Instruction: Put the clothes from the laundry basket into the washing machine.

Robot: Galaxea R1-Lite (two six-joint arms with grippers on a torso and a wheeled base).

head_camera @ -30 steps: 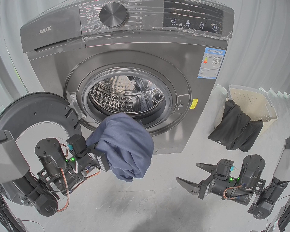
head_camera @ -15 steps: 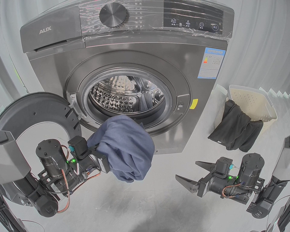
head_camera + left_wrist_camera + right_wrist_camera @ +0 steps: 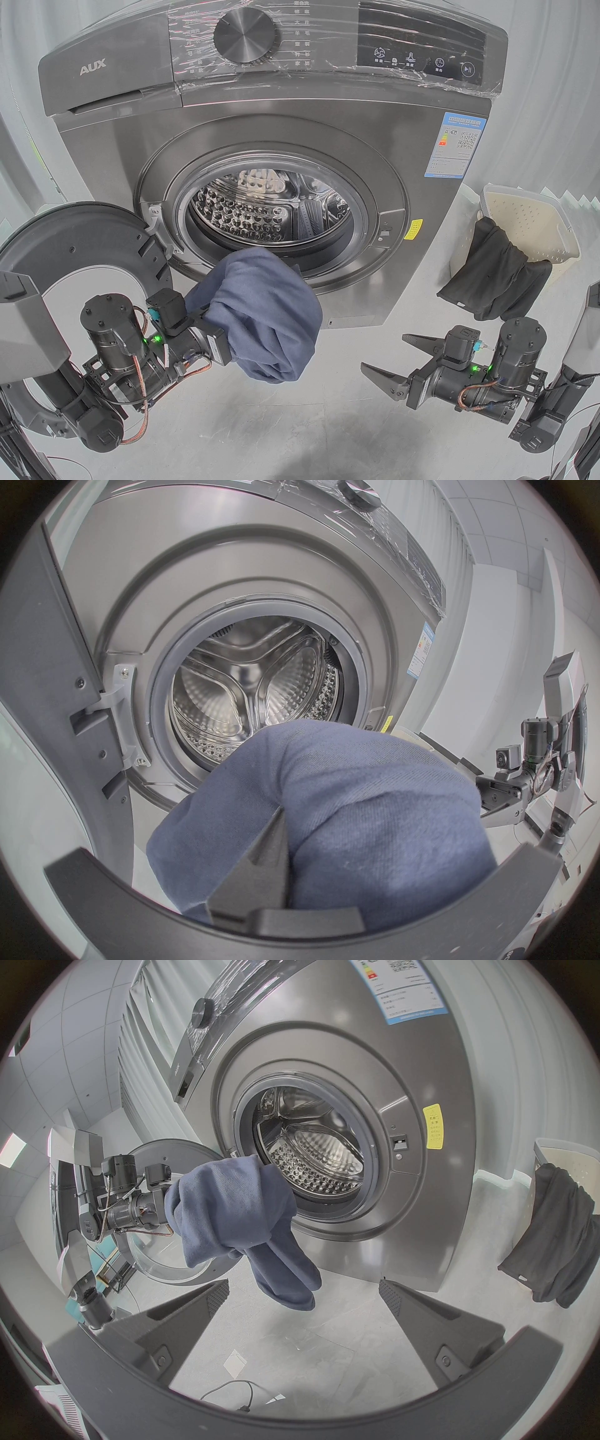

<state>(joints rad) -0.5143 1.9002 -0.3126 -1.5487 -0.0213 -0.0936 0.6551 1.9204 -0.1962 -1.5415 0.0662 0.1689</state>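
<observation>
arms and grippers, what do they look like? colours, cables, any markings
Both arms are black with cylindrical joint housings: left arm, right arm. Each has orange-brown cables, a green light and a teal tab at the wrist. The right gripper has two dark grey, tapered wedge-shaped fingers.

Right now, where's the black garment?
In the head view the black garment is at right, draped over the rim of the cream laundry basket, beside the washing machine and beyond the right end effector.

Black right hand [image 3: 387,354], coppery cables [image 3: 139,387], green lights [image 3: 156,339]
</observation>
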